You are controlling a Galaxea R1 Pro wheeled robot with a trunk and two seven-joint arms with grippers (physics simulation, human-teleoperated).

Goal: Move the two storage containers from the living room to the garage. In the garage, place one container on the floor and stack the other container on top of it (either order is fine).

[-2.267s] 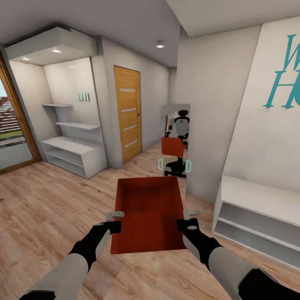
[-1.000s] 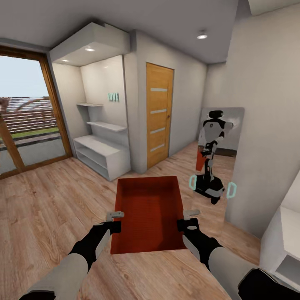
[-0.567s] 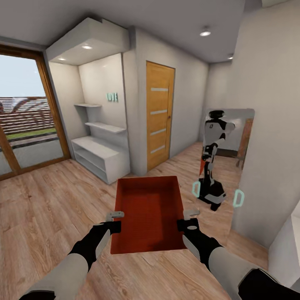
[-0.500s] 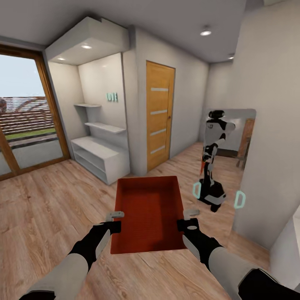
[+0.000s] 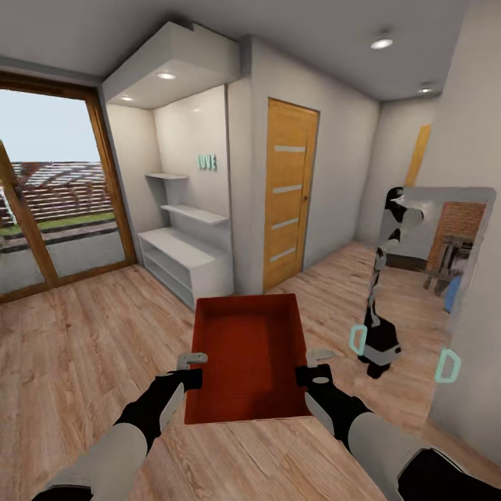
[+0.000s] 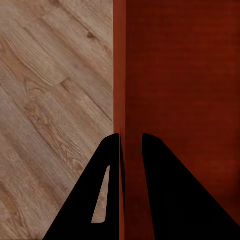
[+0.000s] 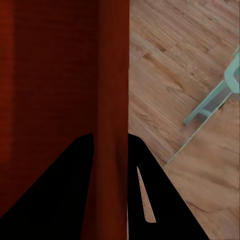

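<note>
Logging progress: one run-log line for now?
phase: carrying | bin: held off wood floor | left claw: shut on bin wall | right claw: shut on bin wall | ahead: door

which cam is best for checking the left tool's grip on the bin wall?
Left wrist view: the left tool straddles the storage container wall, one finger outside, one inside. In the head view the left tool is small at the container's side wall. The right wrist view shows the right tool on the opposite wall.

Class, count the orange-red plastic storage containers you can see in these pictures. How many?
1: an orange-red rectangular plastic storage container, held over the wood floor between the left gripper and right gripper. The second is not visible here.
</note>
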